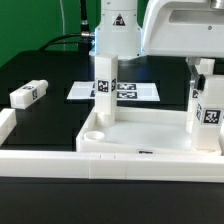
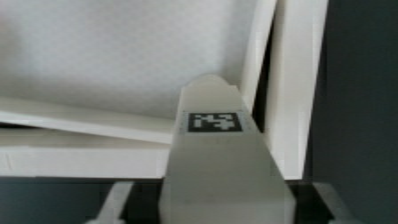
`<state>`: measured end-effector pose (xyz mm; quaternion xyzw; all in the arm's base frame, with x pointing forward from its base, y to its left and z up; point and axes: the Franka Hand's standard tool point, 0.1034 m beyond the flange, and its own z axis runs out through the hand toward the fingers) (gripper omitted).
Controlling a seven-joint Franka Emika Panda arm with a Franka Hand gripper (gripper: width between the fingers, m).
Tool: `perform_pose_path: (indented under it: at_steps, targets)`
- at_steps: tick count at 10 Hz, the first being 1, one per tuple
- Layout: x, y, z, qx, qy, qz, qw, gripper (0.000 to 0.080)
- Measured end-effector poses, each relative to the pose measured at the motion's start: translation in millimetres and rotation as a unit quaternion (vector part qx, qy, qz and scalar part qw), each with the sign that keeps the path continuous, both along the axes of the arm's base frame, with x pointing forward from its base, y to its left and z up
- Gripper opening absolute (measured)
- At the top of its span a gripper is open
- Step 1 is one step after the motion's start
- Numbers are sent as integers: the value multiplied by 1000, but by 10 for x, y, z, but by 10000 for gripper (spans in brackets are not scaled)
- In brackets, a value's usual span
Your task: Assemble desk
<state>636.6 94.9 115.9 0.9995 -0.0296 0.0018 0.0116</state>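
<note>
On the desk top [image 1: 140, 135], two legs [image 1: 105, 85] stand at corners; a third [image 1: 28, 94] lies well apart. Gripper [image 2: 217, 180] fingers clamp a leg.

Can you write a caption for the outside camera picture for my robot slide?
Two short square white tagged legs stand upright in the large white plastic tray-like desk top; a third lies on the black table.

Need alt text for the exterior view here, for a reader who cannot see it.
A white desk top lies on a black table, with one tagged leg upright in a corner socket. A second tagged leg stands at the exterior view's right under the robot arm; a third leg lies loose at left.
</note>
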Motion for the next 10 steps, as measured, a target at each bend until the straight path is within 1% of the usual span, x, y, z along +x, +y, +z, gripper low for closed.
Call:
perform_pose_path:
  at_steps: [3,5,6,8,10]
  targets:
    - [-1,2,-1,0,-2,-73,997,291]
    - [-2,4,-2,0,-3,-140,990,292]
    - [-3,4,-2,0,-3,-153,988,292]
    - [-3,8,-2,4,-6,-253,968,292]
    - [-3,-7,-16,30,-10,-346,938,292]
